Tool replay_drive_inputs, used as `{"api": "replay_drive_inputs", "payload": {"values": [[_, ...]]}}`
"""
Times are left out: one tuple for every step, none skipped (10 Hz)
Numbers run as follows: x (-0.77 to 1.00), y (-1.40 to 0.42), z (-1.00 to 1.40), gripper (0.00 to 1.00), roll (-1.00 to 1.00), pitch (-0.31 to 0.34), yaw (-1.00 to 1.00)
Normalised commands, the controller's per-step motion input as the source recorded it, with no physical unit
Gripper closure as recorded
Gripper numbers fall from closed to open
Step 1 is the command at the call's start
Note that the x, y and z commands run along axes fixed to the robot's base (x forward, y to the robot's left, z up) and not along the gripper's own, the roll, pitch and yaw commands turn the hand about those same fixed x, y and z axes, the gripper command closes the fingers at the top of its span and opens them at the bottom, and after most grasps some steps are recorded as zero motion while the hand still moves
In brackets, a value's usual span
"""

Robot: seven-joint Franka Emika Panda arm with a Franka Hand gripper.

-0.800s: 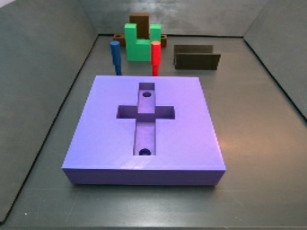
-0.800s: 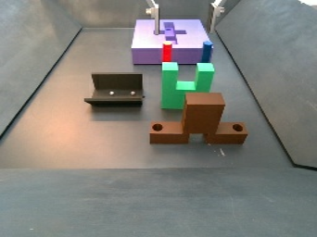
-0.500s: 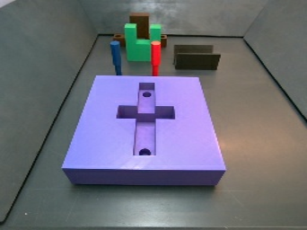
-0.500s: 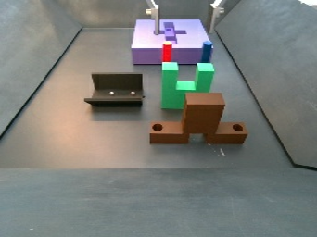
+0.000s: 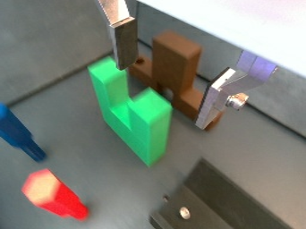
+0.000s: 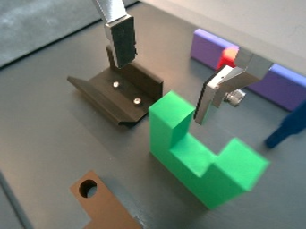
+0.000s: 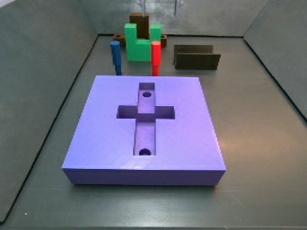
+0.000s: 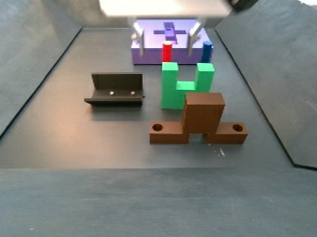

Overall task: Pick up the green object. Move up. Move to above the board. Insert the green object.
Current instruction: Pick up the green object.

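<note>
In a wrist view the gripper hangs wide open and empty above the green object, which stands prongs up just beside the brown block. In a wrist view from another angle, one silver finger sits over the fixture, so I'd centre the jaws on a single prong before dropping. In a side view the green object sits at the far end behind the board, next to a red peg. In a side view it stands upright, well apart from the board.
</note>
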Motion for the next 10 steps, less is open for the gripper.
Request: {"api": "replay_drive_inputs", "payload": {"values": [[-0.11, 0.09, -0.35, 0.00, -0.14, -0.076, -0.01], [-0.13, 0.00, -0.29, 0.00, -0.16, -0.056, -0.04], [0.00, 0.00, -0.28, 0.00, -0.15, -0.030, -0.02], [0.17, 0.00, -0.33, 0.00, -0.13, 0.000, -0.04], [0.14, 0.00, -0.38, 0.00, -0.11, 0.000, -0.06], [0.04, 0.00, -0.20, 0.00, -0.08, 0.000, -0.02], [0.00, 0.00, -0.28, 0.00, -0.08, 0.000, -0.07], [-0.05, 0.00, -0.32, 0.00, -0.06, 0.000, -0.03], [-0.07, -0.02, -0.29, 0.00, -0.07, 0.000, -0.01], [-0.01, 0.00, -0.23, 0.00, -0.09, 0.000, -0.02]]}}
